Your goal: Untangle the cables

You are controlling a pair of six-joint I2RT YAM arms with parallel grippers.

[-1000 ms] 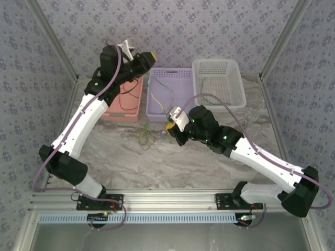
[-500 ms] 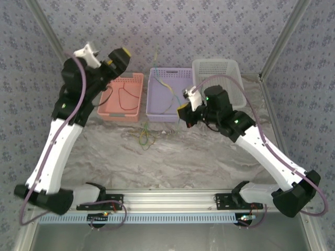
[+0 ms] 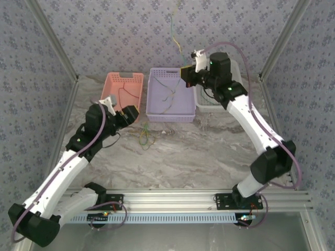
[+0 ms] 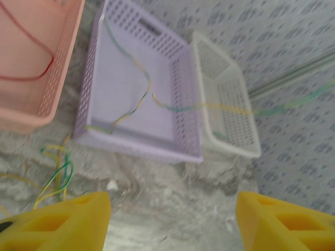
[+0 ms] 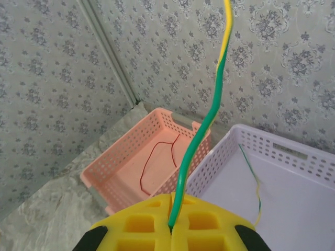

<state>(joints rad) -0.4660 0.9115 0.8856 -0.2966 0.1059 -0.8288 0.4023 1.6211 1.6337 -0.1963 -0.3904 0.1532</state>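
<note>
My right gripper [image 3: 187, 73] hangs high over the purple basket [image 3: 170, 118], shut on a green-yellow cable [image 3: 176, 36] that rises from its closed pads [image 5: 152, 225]. That cable [image 5: 204, 125] sticks up between the right gripper [image 5: 171, 227] halves. A small tangle of cables [image 3: 145, 135] in yellow and green lies on the table in front of the baskets. My left gripper [image 3: 128, 114] is well above the table near that tangle [image 4: 55, 175], and its fingers [image 4: 57, 219] stand wide apart with nothing between them. Another green-yellow cable [image 4: 131, 99] lies in the purple basket [image 4: 136, 144].
A pink basket [image 3: 135, 78] at the back left holds a red cable [image 5: 157, 162]. A white basket [image 3: 207, 104] sits right of the purple one, partly hidden by the right arm. Wallpapered walls and metal posts close in the back and sides.
The right arm rose and moved back, carrying the green-yellow cable up. The left arm swung from above the pink basket down toward the tangle, with its jaws now wide.
</note>
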